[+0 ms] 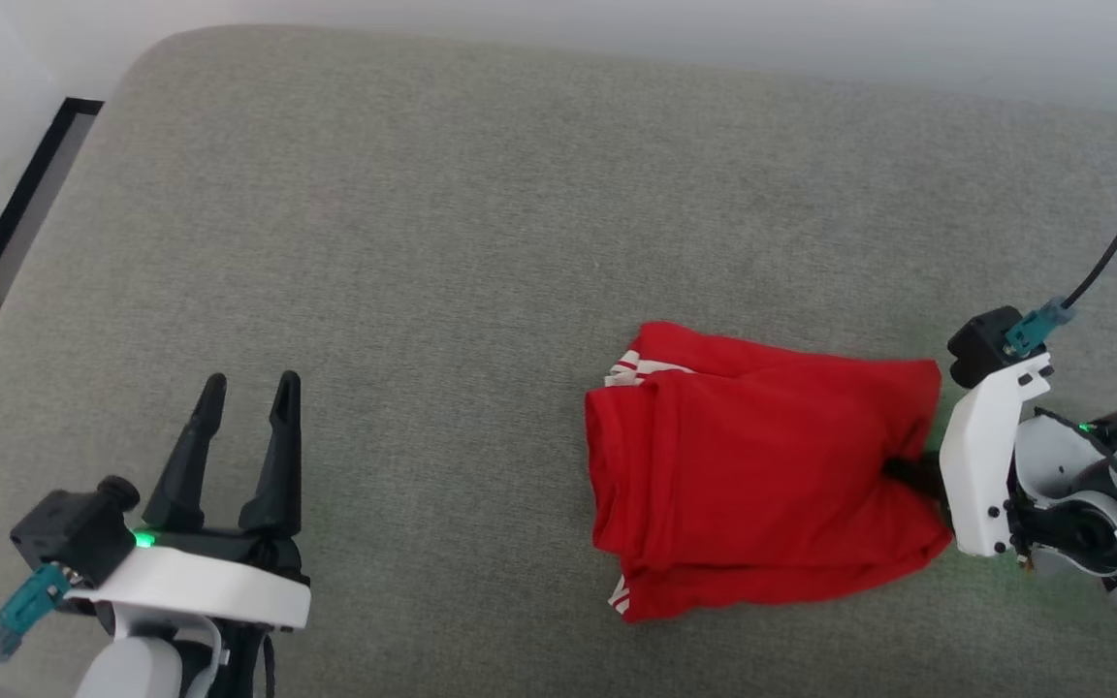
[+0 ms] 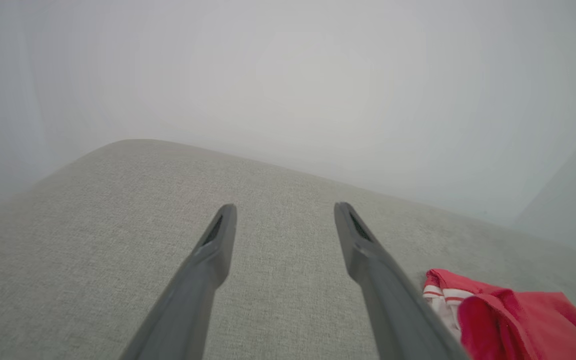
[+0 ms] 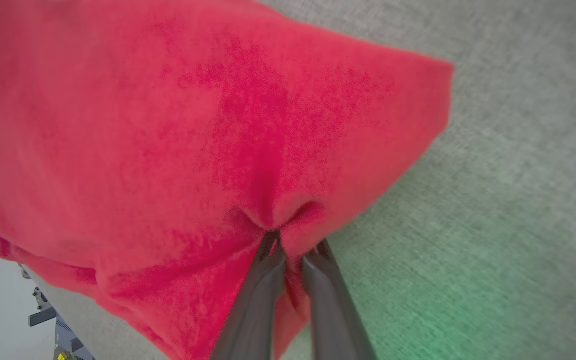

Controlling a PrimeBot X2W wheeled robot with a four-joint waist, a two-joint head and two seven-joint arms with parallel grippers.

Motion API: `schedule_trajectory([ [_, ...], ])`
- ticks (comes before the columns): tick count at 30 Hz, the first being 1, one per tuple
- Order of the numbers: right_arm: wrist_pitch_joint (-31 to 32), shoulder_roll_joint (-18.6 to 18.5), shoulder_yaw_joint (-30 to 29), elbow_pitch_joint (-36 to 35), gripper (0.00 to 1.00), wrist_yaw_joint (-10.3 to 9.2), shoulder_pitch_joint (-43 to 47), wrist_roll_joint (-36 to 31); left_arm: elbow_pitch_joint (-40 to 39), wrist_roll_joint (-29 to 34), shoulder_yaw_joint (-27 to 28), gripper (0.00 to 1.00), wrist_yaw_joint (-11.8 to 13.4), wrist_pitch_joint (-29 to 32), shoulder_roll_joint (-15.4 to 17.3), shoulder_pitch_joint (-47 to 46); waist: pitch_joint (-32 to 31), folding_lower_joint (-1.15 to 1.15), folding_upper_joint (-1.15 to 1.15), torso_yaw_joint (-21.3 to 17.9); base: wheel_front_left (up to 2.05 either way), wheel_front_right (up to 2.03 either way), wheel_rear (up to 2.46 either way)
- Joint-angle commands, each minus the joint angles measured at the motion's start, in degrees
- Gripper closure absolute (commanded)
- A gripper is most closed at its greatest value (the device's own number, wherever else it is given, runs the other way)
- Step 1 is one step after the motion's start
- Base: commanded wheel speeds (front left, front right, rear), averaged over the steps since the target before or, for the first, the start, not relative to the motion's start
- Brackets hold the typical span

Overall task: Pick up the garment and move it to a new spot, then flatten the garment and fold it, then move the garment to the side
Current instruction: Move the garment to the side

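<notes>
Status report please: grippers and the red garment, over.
Left gripper open, above the cushion. Right gripper shut on the garment, at its right edge. Garment folded, lying on the cushion. Nothing seen in its way.

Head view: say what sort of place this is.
Likely an indoor living space, perhaps a home or a mock-up of one. A broad grey upholstered cushion, like a sofa seat or a bed, sits against a plain pale wall. The red garment lies folded on it.
</notes>
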Motion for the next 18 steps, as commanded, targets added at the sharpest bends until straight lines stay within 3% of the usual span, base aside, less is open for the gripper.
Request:
schedule_trajectory([
  [1, -0.64, 0.03, 0.27, -0.50, 1.00, 0.09, 0.10, -0.45, 0.26, -0.18, 0.25, 0.00, -0.09, -0.27, 0.20, -1.16, 0.24, 0.00, 0.00, -0.83, 0.00, 0.00, 0.00],
  [6, -1.77, -4.13, -3.32, -4.19, 1.00, 0.05, -1.12, -1.22, 0.53, -0.37, -0.37, 0.00, -0.09, -0.27, 0.92, -3.35, 1.12, 0.00, 0.00, -3.38, 0.00, 0.00, 0.00],
  [18, -2.87, -9.95, -12.36, -8.48, 1.00, 0.08, -4.47, -4.33, -1.82, 2.44, -4.79, 0.00, -0.09, -0.26, 2.09, -10.21, 5.67, 0.00, 0.00, -12.80, 0.00, 0.00, 0.00],
])
